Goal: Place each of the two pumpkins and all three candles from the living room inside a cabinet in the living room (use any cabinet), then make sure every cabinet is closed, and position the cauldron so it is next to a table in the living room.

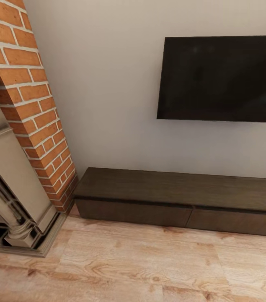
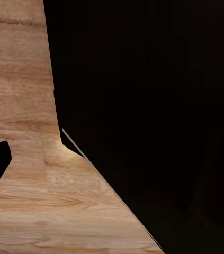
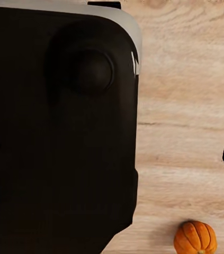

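We face the closed cabinet [image 1: 179,197] below the television [image 1: 220,79]; a pumpkin [image 3: 195,238] sits on the floor [image 3: 186,106] (claw states we cannot tell), presumably awaiting pickup.

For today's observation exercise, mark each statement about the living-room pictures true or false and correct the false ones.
1. The cabinet has a drawer pulled open. False: its fronts sit flush, closed.
2. A dark screen hangs on the wall above the cabinet. True.
3. A pumpkin lies on the wood floor. True.
4. Candles stand on the cabinet top. False: the top is bare.
5. A brick chimney stands left of the cabinet. True.
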